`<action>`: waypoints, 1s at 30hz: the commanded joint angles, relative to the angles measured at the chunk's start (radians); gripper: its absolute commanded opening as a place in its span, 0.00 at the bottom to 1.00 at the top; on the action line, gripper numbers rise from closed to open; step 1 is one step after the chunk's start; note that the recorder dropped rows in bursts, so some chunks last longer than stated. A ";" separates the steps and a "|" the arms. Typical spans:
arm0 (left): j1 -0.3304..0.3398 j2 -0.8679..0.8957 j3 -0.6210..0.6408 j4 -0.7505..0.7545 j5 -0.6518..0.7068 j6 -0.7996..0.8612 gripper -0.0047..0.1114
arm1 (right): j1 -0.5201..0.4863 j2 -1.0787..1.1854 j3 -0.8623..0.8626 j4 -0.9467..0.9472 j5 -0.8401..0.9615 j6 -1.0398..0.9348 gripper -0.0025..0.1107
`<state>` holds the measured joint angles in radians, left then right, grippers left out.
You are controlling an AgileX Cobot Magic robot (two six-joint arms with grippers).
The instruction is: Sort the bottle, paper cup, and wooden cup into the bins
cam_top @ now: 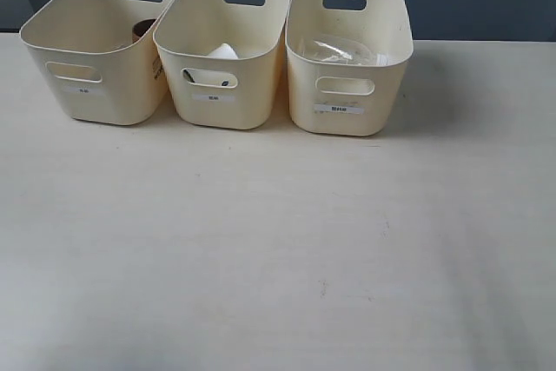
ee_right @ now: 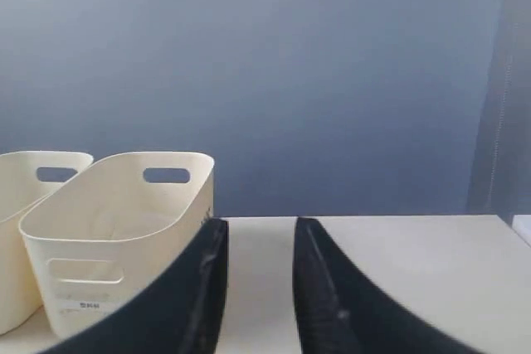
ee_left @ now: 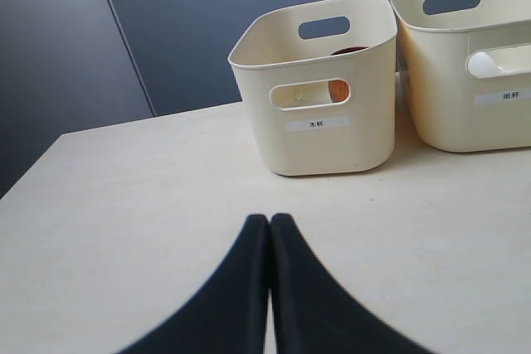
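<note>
Three cream bins stand in a row at the back of the table. Inside the left bin [cam_top: 95, 49] a sliver of the brown wooden cup [cam_top: 142, 29] shows; it also peeks through the handle cut-out [ee_left: 338, 89]. The middle bin [cam_top: 224, 49] holds the white paper cup [cam_top: 221, 52]. The clear bottle [cam_top: 339, 49] lies in the right bin [cam_top: 347, 58]. Neither arm appears in the exterior view. My left gripper [ee_left: 270, 220] is shut and empty, short of the left bin [ee_left: 319, 89]. My right gripper [ee_right: 259, 225] is open and empty, beside the right bin [ee_right: 116, 230].
The pale tabletop [cam_top: 278, 249] stretches in front of the bins. A dark blue-grey wall [ee_right: 265, 64] stands behind the table. The middle bin [ee_left: 469, 55] sits close against the left bin's side.
</note>
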<state>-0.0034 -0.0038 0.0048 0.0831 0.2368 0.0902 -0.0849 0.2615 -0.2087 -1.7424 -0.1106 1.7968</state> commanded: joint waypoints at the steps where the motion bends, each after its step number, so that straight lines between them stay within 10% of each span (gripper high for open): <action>1: -0.001 0.004 -0.005 -0.002 -0.005 -0.002 0.04 | -0.032 -0.114 0.069 -0.002 -0.018 0.001 0.27; 30: -0.001 0.004 -0.005 -0.002 -0.005 0.001 0.04 | -0.032 -0.151 0.158 -0.002 -0.100 0.020 0.27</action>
<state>-0.0034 -0.0038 0.0048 0.0831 0.2368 0.0902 -0.1116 0.1158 -0.0555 -1.7424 -0.1943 1.8156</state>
